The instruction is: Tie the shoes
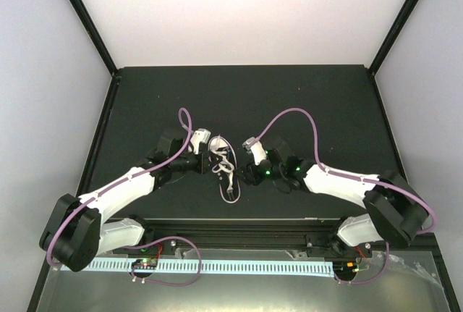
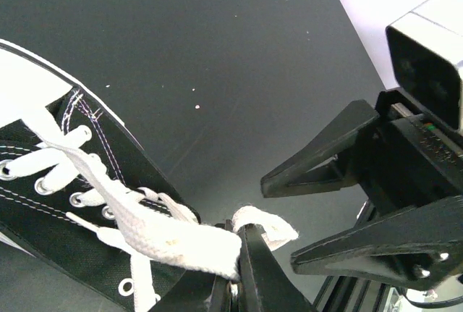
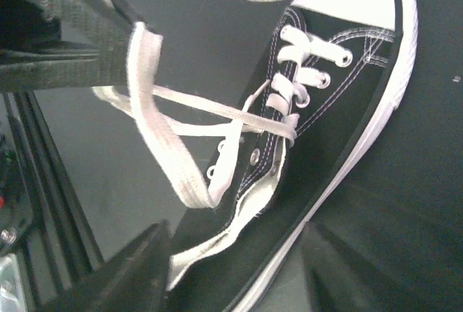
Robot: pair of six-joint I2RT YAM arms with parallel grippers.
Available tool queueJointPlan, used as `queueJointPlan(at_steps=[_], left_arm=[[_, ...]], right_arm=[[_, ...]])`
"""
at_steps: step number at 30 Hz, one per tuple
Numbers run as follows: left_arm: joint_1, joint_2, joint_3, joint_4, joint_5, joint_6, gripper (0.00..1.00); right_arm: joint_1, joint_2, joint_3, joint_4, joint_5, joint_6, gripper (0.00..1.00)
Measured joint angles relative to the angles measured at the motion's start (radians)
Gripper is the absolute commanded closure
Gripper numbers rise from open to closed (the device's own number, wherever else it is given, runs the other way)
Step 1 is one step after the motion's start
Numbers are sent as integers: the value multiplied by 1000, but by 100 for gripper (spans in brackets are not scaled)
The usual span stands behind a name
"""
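Note:
The black canvas sneaker (image 1: 223, 169) with white toe cap lies on the dark table between my two grippers. My left gripper (image 2: 239, 238) is shut on a folded loop of white lace (image 2: 170, 236) pulled off the shoe's eyelets (image 2: 43, 203). In the right wrist view its fingers (image 3: 72, 19) hold that lace loop (image 3: 155, 120) taut above the shoe (image 3: 347, 116). My right gripper (image 3: 237, 234) is open, its jaws on either side of the shoe's heel end, holding nothing. Its fingers (image 2: 340, 145) show close to the right of the lace loop.
The table is a black mat (image 1: 239, 98) with white walls around it. A black rail (image 1: 239, 226) runs along the near edge in front of the arm bases. Purple cables (image 1: 296, 115) loop over both arms.

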State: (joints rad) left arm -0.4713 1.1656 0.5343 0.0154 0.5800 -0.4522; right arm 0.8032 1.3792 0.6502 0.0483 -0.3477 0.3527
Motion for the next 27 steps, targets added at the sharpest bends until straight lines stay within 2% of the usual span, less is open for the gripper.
queueJointPlan(at_steps=[4, 12, 15, 22, 27], left_arm=[[0, 0, 0, 0, 0, 0, 98], [0, 1, 0, 0, 5, 0, 98], [0, 2, 0, 0, 7, 0, 98], [1, 23, 0, 4, 26, -3, 98], [3, 47, 0, 22, 45, -19, 93]], right_arm=[[0, 47, 0, 37, -32, -11, 59], [-1, 158, 41, 111, -92, -30, 90], [0, 203, 67, 135, -112, -29, 97], [5, 245, 86, 246, -132, 14, 98], [7, 272, 86, 339, -114, 55, 98]])
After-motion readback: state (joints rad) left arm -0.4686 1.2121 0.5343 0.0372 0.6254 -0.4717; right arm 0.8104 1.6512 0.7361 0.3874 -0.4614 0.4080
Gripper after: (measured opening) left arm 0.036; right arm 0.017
